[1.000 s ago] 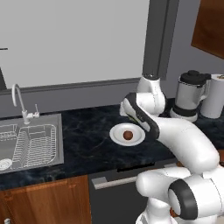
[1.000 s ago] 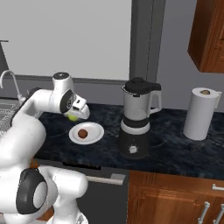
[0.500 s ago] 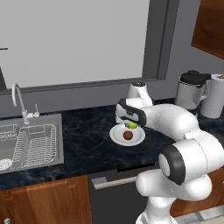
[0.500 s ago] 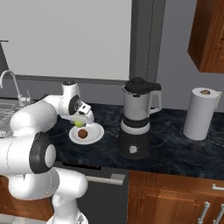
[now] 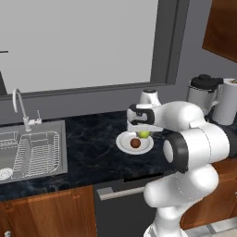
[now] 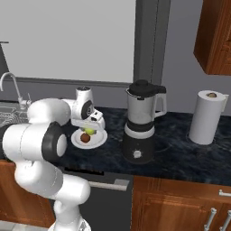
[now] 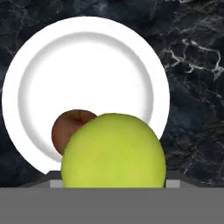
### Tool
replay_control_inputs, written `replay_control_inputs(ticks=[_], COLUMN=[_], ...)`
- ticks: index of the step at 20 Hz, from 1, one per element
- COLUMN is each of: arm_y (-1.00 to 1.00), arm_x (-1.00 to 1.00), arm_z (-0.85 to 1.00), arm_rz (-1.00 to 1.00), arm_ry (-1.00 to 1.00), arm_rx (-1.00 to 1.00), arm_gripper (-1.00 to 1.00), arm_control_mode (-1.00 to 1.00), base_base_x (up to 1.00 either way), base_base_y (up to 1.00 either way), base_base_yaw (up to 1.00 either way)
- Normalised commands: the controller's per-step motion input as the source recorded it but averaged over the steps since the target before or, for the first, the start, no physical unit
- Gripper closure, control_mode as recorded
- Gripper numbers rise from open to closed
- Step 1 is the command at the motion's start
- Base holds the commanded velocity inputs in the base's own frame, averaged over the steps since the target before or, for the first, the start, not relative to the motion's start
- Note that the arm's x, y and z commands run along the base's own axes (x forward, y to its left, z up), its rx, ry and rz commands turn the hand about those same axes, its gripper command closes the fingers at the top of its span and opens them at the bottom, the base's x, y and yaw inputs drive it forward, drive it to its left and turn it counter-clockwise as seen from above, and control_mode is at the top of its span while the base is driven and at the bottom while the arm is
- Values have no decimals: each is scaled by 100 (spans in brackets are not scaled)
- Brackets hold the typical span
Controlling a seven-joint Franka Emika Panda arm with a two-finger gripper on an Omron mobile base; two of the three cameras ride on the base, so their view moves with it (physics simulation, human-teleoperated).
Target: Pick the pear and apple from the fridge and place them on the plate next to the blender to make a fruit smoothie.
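Claw (image 5: 144, 134) lower, smooth round pear (image 7: 113, 151) over glossy plate (image 7: 52, 65).

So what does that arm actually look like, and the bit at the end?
The arm is made of fat, rounded, glossy white segments joined by dark grey bands at the joints, rather like a chain of smooth capsules. No loose cables show. At its end sits the tool, a small white block with dark detailing on its face.
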Motion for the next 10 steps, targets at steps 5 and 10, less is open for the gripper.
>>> replay_control_inputs(ticks=[5, 10], arm_y=[-1, 0], arm_x=[60, 46], arm_z=[-22, -39], arm_rz=[0, 0], arm_ry=[1, 0], arm_rx=[0, 0], arm_gripper=[100, 100], arm_control_mode=[-100, -100], base_base_x=[0, 0], base_base_y=[0, 0], base_base_yaw=[0, 0])
